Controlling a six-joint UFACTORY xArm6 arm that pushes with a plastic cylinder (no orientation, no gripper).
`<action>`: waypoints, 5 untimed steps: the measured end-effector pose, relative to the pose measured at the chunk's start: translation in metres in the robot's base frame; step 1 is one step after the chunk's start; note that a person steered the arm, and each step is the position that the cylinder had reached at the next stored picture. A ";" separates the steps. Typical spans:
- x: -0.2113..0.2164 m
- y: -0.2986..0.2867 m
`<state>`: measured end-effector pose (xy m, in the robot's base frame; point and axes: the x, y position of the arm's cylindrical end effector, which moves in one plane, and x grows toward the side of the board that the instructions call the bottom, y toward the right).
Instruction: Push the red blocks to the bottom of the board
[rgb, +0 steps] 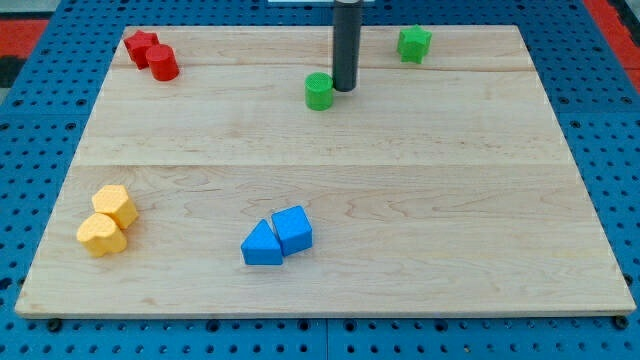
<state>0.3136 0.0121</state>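
So in the camera view, the wooden board (330, 190) is taken as the landmark for everything here. The two red blocks are found tucked into the board's top-left corner: a red star-ish block (140, 45) and a red cylinder (163, 63), touching each other, with the cylinder just below and right of the star. My tip (344, 88) is parked near the board's top edge around the middle, right beside a green cylinder (319, 91), touching it or very nearly, hard to say which. No fingers are fitted on this rig, just the straight rod, so nothing can be said about open or clamped. Judging by the layout, the task looks barely started: both reds are at the far end from the board's bottom edge, and the tip is well apart from them. The next move probably calls for the tip to be brought around above the red pair, so they can be shoved downward; care would be needed since the yellow blocks (108, 220) are sitting at the board's lower left, roughly in the path. A green block (414, 43) is seen near the top right, and two blue blocks (277, 238) are resting lower middle. As for containers, none are seen anywhere.
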 end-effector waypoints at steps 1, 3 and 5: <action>0.020 -0.052; -0.011 -0.091; -0.090 -0.171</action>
<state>0.2235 -0.1588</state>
